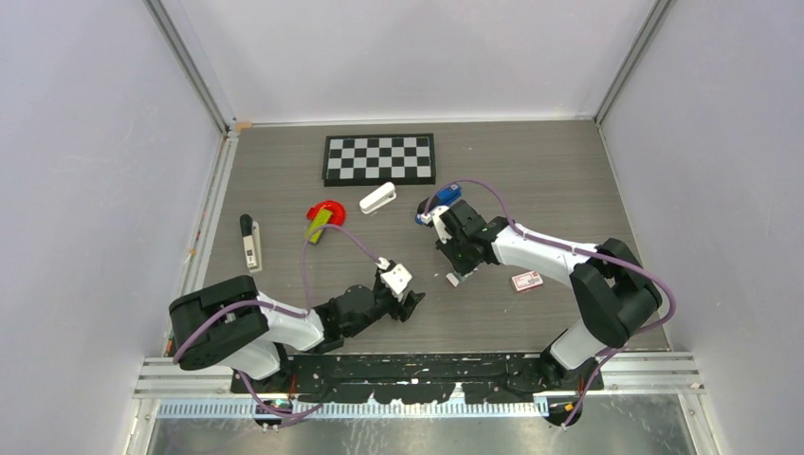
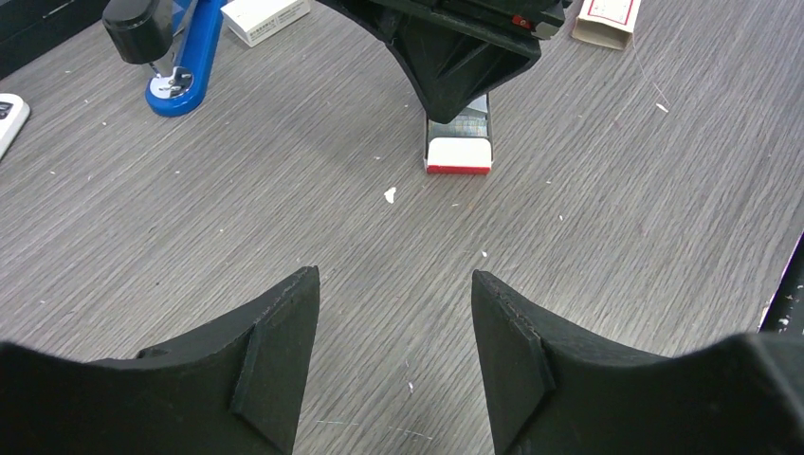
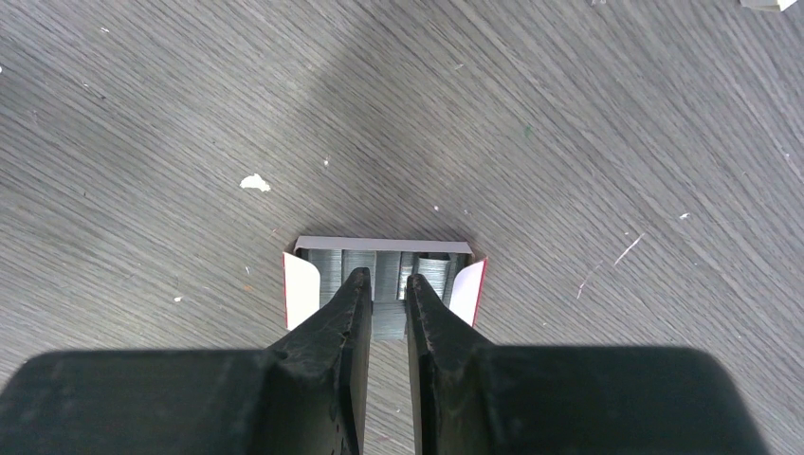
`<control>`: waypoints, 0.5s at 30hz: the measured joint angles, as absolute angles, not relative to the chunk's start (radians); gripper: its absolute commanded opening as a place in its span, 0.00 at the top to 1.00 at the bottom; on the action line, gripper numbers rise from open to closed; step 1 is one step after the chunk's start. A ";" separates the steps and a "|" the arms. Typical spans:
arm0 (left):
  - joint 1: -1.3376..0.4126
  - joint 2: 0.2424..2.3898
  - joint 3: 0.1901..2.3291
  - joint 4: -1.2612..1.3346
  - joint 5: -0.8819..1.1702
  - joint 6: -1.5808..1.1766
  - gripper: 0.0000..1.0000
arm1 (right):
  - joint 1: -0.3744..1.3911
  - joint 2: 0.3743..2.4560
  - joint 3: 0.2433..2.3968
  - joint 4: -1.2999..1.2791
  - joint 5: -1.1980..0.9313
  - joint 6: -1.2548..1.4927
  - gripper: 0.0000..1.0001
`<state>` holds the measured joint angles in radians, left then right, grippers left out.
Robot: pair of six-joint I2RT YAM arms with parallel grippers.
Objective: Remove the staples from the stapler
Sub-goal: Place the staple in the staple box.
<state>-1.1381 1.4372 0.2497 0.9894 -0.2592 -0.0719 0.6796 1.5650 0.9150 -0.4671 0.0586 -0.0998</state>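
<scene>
Over to the right gripper (image 3: 387, 279), lower centre of its own wrist view: closed down to a sliver and, by the look of it, pinching a thin grey strip of staples (image 3: 390, 320) directly above the small open red-and-white cardboard tray (image 3: 300, 289) packed with grey staple rows. Tight spot, this. Could easily snag one of those flimsy side flaps on release and drag the light tray across the grey wood-grain table (image 1: 531, 190), with no brace on it anywhere. Could also let go with the strip tilted and spill it over the rim, or snap it into loose bits among the white flecks scattered about. Now the left gripper (image 2: 393, 284), bottom of the left wrist view: spread wide, holding nothing, aimed at the tray from a little way off, so no help against a slide. As for the small bright-blue plastic stapler (image 1: 444, 197): parked just right of centre in the upper half of the top view, beside the right arm's wrist and apart from the tray; upper left corner in the left wrist view. No telling about staples left inside. Quick count from the top view: one blue stapler, one white plastic stapler (image 1: 377, 199) to its left, one black-and-white chequered board (image 1: 379, 158) at top centre, one open tray, one closed red-and-white staple box (image 1: 527, 281) at centre right, one red round plastic piece (image 1: 329, 209) touching one yellow-green flat bar (image 1: 318, 229), one black-and-white hand tool (image 1: 249, 242) of unclear kind at far left, two grippers.
</scene>
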 measured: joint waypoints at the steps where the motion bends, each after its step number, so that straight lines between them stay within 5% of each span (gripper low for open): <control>1: -1.138 1.436 0.249 0.989 -0.259 -0.072 0.38 | 0.680 1.565 0.916 -0.467 0.059 -0.100 0.82; 15: -1.138 1.417 0.244 0.989 -0.258 -0.076 0.38 | 0.685 1.565 0.916 -0.463 0.079 -0.103 0.82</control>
